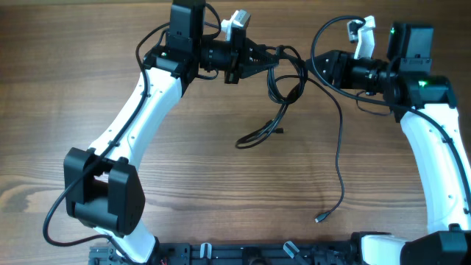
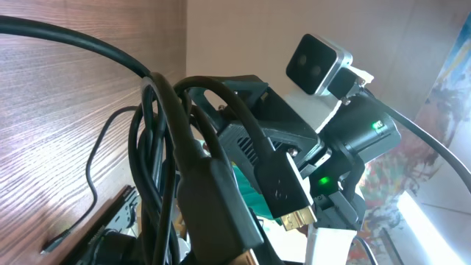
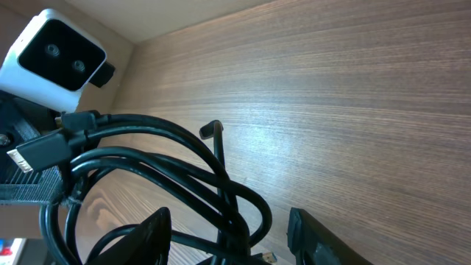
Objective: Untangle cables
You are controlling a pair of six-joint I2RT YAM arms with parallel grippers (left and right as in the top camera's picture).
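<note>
The cables (image 1: 287, 87) are thin black cords hanging in tangled loops between my two grippers at the back of the table. The left gripper (image 1: 265, 62) is shut on the bundle's left side. In the left wrist view the cables (image 2: 158, 147) and a gold-tipped plug (image 2: 288, 193) fill the foreground and hide the fingers. The right gripper (image 1: 319, 65) stands open around the loops' right side. In the right wrist view the cables (image 3: 165, 158) pass between its fingers (image 3: 151, 235), with a gap left at the right finger. One cord trails to a small plug (image 1: 321, 218) near the front.
A doubled strand (image 1: 256, 136) hangs over the wooden table (image 1: 221, 191) below the loops. The left arm's white link (image 1: 140, 110) crosses the table's left half. The right arm's white link (image 1: 438, 169) runs down the right edge. A black rail (image 1: 257, 254) lines the front.
</note>
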